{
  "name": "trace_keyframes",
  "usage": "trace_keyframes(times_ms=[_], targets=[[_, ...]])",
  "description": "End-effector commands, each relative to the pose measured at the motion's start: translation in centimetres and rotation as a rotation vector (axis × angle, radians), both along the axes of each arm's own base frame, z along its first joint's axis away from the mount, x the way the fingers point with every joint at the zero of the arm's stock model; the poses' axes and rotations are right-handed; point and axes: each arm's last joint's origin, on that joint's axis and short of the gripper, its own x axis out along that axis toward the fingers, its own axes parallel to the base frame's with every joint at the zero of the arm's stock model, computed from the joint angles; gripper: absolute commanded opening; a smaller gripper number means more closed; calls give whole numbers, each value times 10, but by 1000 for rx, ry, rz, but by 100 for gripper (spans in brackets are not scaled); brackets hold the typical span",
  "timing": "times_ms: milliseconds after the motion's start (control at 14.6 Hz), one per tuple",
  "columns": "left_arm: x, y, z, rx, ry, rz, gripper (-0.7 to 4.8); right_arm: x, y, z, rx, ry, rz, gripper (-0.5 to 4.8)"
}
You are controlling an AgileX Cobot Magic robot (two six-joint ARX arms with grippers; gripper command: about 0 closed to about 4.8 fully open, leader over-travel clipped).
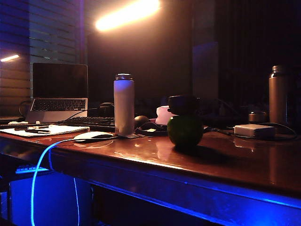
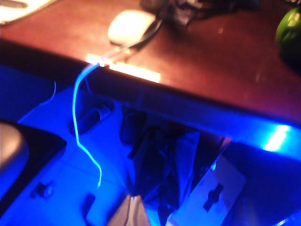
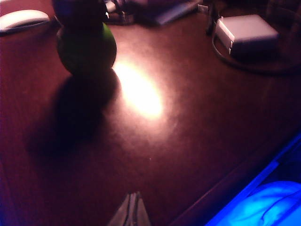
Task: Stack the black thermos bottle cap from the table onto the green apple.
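Black thermos bottle cap (image 1: 183, 104) sits atop green apple (image 1: 185, 130) on table (image 1: 225, 160), well beyond right end effector (image 3: 132, 207), fingers together, empty. Left end effector (image 2: 132, 207) also together, off table edge. Stacking looks done.

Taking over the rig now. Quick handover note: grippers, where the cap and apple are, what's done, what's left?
Right gripper: shut, empty, back over the table's front part, clear of the stack.
Left gripper: only its tips show, looks shut and empty, hanging off the front edge above the floor.
Black thermos bottle cap: sitting on top of the green apple, mid-table.
Done: the stack appears made, neither gripper touching it.
Left: probably nothing except parking both arms.
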Motion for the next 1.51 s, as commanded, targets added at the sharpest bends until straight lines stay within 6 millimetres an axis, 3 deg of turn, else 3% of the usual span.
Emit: trace_keyframes(times_ms=[69,275,412,1512], targets=[[0,0,-5,26,-9,-14,-3,1,1,-7,11,9,16,-2],[0,0,-8,42,-3,-14,-3,2,2,-17,8,42,47,-2],[-1,0,-21,52,29,-17,-3,1,3,-17,12,42,60,-2],[-2,1,-21,65,10,-25,-3,1,3,-17,16,39,58,-2]])
